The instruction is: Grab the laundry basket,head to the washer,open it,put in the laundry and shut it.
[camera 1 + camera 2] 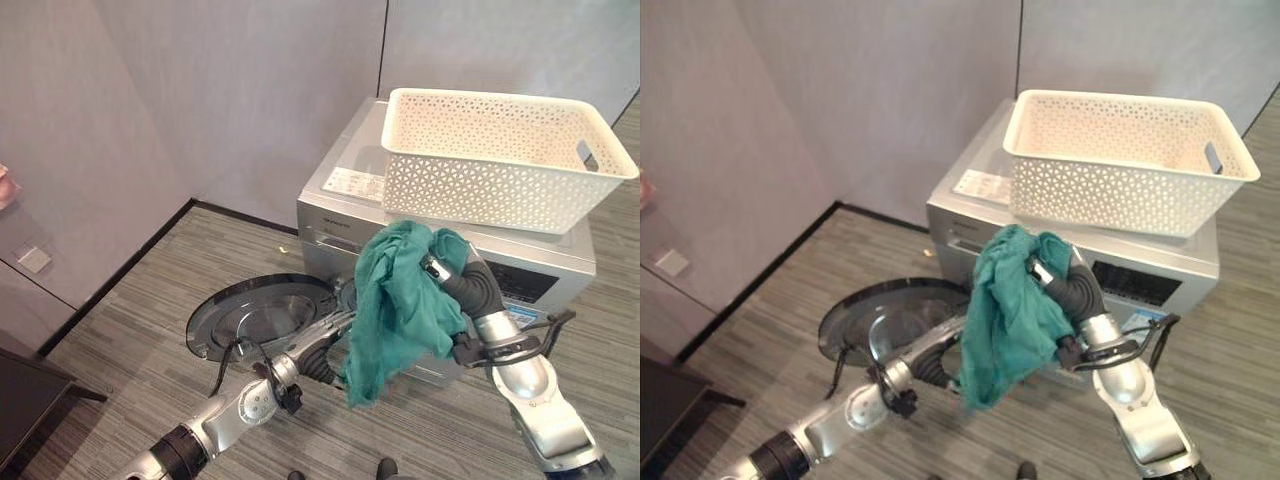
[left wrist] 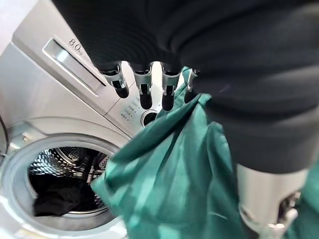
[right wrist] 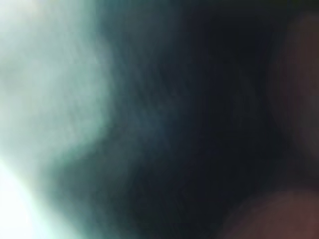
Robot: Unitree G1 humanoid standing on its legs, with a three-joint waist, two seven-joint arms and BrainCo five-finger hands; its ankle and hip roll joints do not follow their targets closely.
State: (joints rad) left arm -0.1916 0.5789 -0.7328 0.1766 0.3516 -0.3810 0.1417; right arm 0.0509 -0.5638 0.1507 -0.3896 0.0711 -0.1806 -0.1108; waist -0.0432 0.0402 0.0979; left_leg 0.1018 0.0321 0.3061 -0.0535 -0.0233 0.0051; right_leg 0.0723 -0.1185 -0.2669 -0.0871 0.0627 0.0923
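A teal cloth (image 1: pixel 400 305) hangs in front of the silver washer (image 1: pixel 345 215), with my right hand (image 1: pixel 438 268) shut on its upper edge. The cloth covers only the fingertips of that hand. The washer's round door (image 1: pixel 260 315) stands open to the left, low over the floor. My left hand (image 2: pixel 144 92) reaches in under the cloth with straight fingers, pointing at the control panel above the drum opening (image 2: pixel 65 164). Dark laundry (image 2: pixel 57 201) lies inside the drum. The white perforated basket (image 1: pixel 500 190) sits on top of the washer.
Grey walls stand behind and to the left of the washer. A dark piece of furniture (image 1: pixel 25 400) sits at the lower left. Striped grey floor (image 1: pixel 150 300) stretches left of the open door.
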